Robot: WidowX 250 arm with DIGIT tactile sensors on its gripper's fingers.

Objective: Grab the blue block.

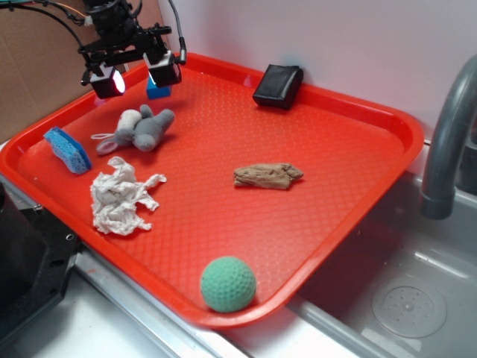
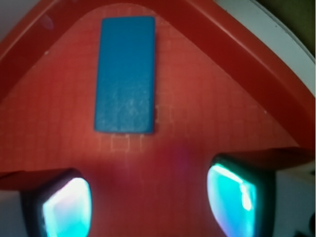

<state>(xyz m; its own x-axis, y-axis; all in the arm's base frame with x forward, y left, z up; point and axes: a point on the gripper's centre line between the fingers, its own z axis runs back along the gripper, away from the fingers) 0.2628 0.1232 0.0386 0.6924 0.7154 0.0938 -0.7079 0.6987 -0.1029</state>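
A red tray (image 1: 335,134) sits beside a steel sink (image 1: 402,298) with a grey faucet (image 1: 447,134), a pale wall behind it, and I work over the tray's far left corner. My hand (image 1: 141,74) hangs above that corner, spread wide and holding nothing; in the wrist view both fingertips (image 2: 66,207) glow at the bottom edge with bare red tray between them. The blue block (image 2: 126,74) lies flat in the corner, ahead of my fingers and a little to the left of their midline, its long side running away from me; in the exterior view it peeks out (image 1: 156,91) just behind the right finger. I judge this to be the lining-up step, before any descent. The next move calls for sliding forward until the block sits between the fingers, then lowering and closing across its narrow width, minding the tray rim close by. The grey plush mouse (image 1: 145,128) and the blue sponge (image 1: 67,149) lie nearer and apart.
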